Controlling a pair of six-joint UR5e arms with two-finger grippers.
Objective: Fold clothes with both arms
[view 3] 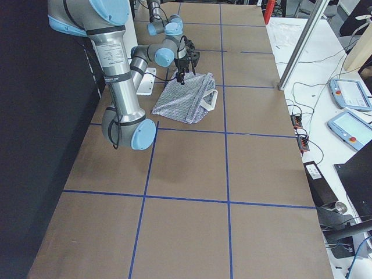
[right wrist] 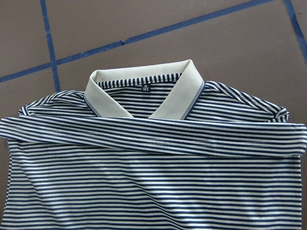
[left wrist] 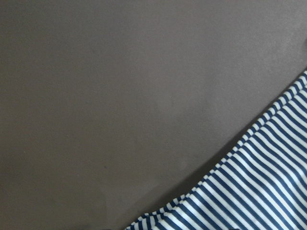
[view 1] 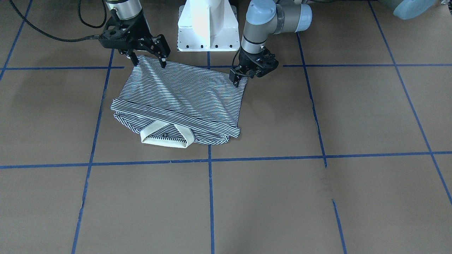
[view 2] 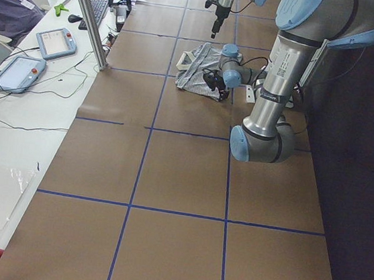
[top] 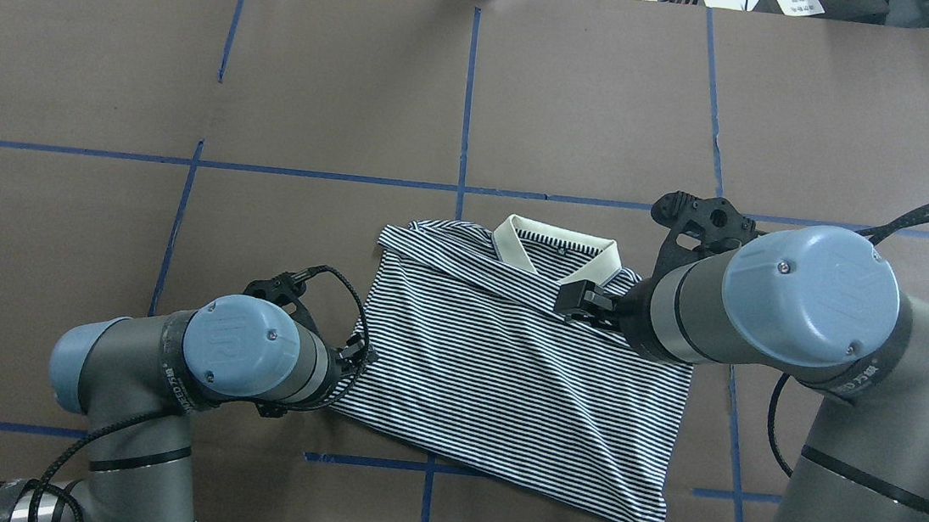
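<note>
Left gripper (view 1: 237,80) is low at the polo shirt (top: 504,376)'s robot-side corner, fingers still wide apart and just starting to close. The left wrist view shows only bare desk (top: 319,93) and a striped edge in the lower right. The shirt lies mid-desk, just in front of the white base (view 1: 208,28), straddling a blue tape line (top: 468,108). Its cream collar (top: 517,240) is on the far side from the robot. It looks partly folded, with a striped band crossing just below the collar in the right wrist view. Right gripper (view 1: 149,64) is at the other robot-side corner, fingers spread wide and pointing down with nothing between them. The tips are well above the cloth.
</note>
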